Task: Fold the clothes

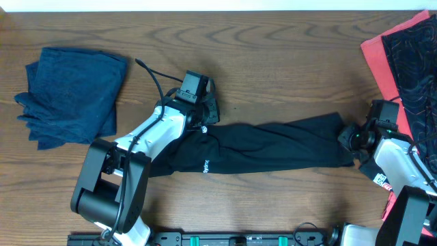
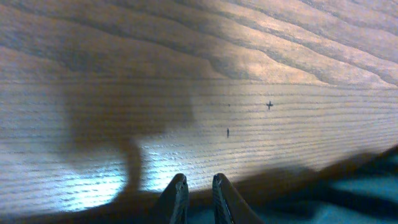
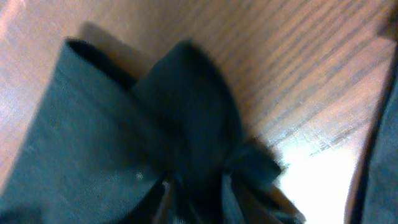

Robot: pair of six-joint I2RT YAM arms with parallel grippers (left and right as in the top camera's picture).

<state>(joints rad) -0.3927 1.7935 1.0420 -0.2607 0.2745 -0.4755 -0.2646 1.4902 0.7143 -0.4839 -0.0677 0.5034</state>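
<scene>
**Long black garment stretched between both grippers on the wooden table**

At the far left of the table [image 1: 273, 55] a dark-blue garment [image 1: 72, 96] lies folded in a flat, roughly rectangular stack, right beside the left arm's elbow.

To its right, the left arm reaches up from the near edge. The left gripper [image 2: 197, 186] is low over the wood, at the upper left corner of the black garment [image 1: 273, 147]. In the left wrist view its fingers [image 2: 176, 196] stand close together with only a narrow gap. Bare wood lies ahead of them, and dark cloth shows at the lower right edge of that view. Whether they pinch any cloth below the edge of the picture cannot be told.

The black garment lies as a long band across the middle of the table, running from beside the left arm to the right arm. A small white round logo [image 1: 206, 128] sits near its left end, just beside the left gripper.

The right gripper [image 1: 348, 137] is at the garment's right end. The right wrist view is blurred. Black cloth is bunched up at the fingers, and whether they clamp it or have let go cannot be told.

At the far right, a coral-red garment [image 1: 375, 61] lies at the table's corner with a black-patterned garment [image 1: 413, 61] on top of it.
</scene>
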